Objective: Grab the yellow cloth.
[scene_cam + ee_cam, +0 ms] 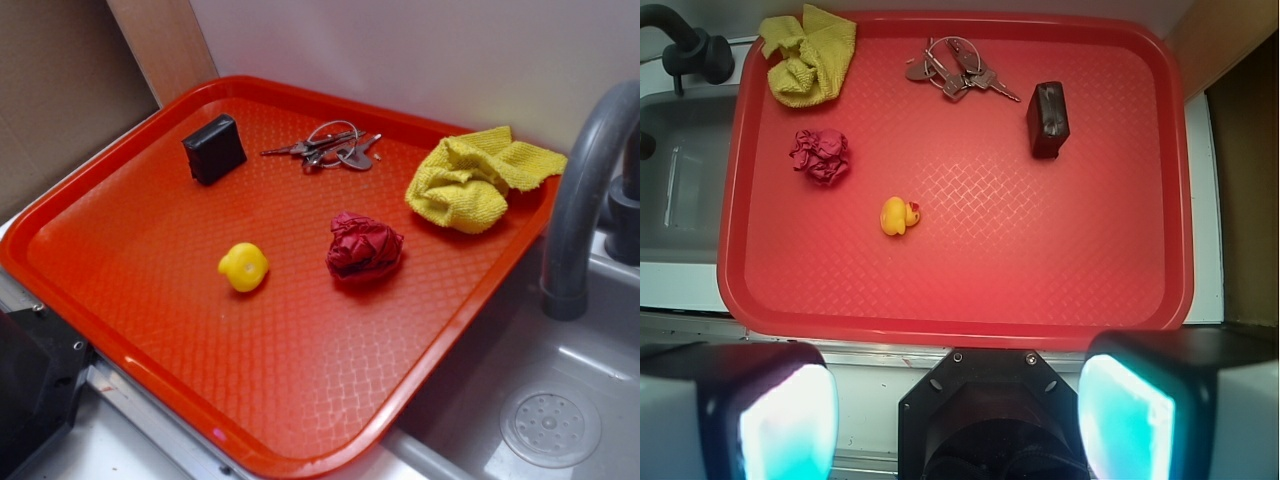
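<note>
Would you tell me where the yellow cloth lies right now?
The yellow cloth lies in the tray's far corner nearest the faucet, overlapping its rim, beyond the red wad.

White wall [400, 50], grey sink [560, 400]

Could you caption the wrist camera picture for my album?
Open gripper high above a red tray holding a yellow cloth.
</note>
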Available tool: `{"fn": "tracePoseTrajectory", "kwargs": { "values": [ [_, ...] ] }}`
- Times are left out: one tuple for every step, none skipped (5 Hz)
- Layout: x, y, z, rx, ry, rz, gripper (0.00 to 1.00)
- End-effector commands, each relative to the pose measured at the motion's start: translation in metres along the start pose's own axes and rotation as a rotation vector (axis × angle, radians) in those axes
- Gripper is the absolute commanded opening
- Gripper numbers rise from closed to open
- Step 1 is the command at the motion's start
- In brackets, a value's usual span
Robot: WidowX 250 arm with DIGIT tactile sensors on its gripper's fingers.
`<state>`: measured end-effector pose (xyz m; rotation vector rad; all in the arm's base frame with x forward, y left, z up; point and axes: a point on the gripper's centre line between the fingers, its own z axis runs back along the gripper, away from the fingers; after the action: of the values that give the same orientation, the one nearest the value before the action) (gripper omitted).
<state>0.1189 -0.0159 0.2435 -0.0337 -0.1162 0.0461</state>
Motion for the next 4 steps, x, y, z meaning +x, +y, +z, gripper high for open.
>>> {"fn": "tracePoseTrajectory", "kwargs": {
  "values": [
    [0.000, 0.000, 0.000, 0.000, 0.000, 0.000, 1.00],
    [0.044, -0.039, -0.038, 0.054, -0.104, -0.257, 1.00],
    [0.089, -0.063, -0.055, 0.112, -0.214, -0.416, 1.00],
    [0.126, -0.086, -0.103, 0.105, -0.253, -0.626, 1.00]
  ]
}}
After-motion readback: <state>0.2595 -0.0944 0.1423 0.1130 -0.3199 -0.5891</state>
